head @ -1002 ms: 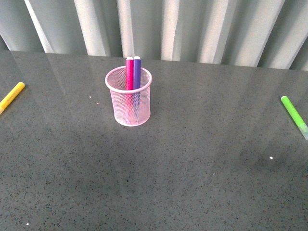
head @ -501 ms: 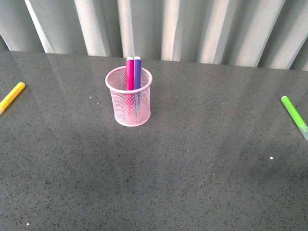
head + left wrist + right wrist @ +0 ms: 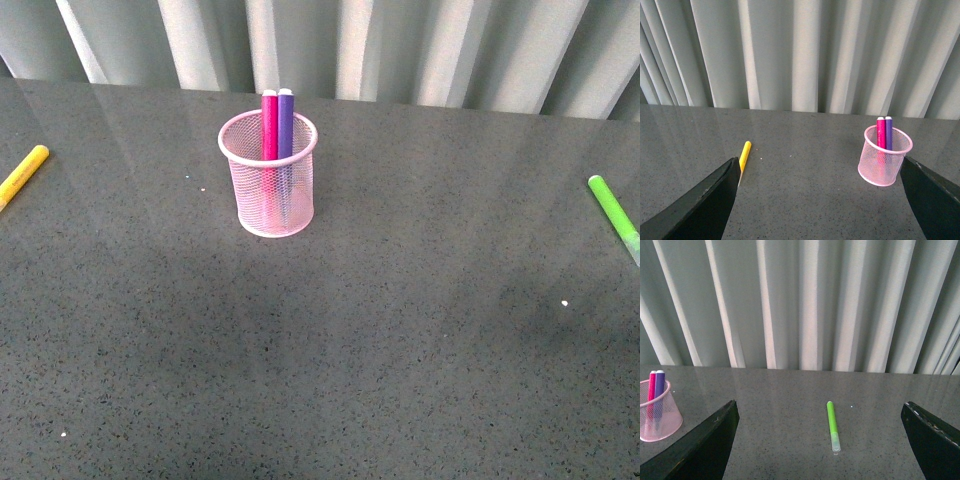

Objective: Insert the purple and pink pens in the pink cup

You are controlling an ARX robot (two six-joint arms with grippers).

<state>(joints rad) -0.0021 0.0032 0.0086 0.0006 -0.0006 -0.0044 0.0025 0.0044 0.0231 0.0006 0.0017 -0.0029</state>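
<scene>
Front view lacks grippers; wrist views show left gripper point(image 3: 817, 200), right gripper point(image 3: 820, 440) agape, empty.

The pink cup point(image 3: 268, 185) is fine wire mesh with a smooth solid rim. The table point(image 3: 400, 350) is speckled grey stone, polished and faintly reflective.

My front camera looks down across the grey speckled desk point(image 3: 400, 350) toward the pleated curtain at its far edge. Each wrist camera sits low between my spread dark fingers, facing that curtain. All three views share the pink wire-mesh cup point(image 3: 268, 190) point(image 3: 884, 164) point(image 3: 657, 412).
</scene>
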